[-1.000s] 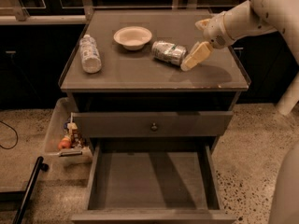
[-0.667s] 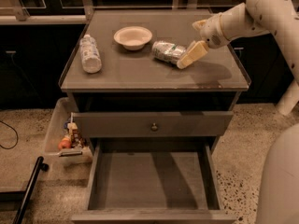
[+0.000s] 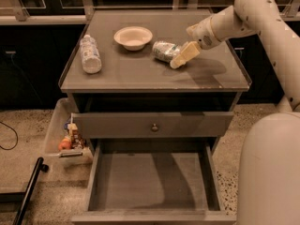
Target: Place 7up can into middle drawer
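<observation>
The 7up can (image 3: 164, 50) lies on its side on the cabinet top (image 3: 140, 74), right of centre, silvery with green marks. My gripper (image 3: 182, 56) is just right of the can, angled down-left, with its tip at the can's right end; I cannot tell whether it touches. The arm (image 3: 234, 22) comes in from the upper right. The middle drawer (image 3: 150, 182) is pulled out at the bottom of the cabinet, its dark flat floor bare.
A clear plastic bottle (image 3: 90, 54) lies on the top's left side. A white bowl (image 3: 133, 36) sits behind the can. A closed drawer front with a knob (image 3: 153, 126) is above the open drawer. A bin of items (image 3: 68, 137) stands on the floor at left.
The gripper has moved left along the cabinet top, closing in on the can's right end. The can, bottle, bowl and drawer have not moved.
</observation>
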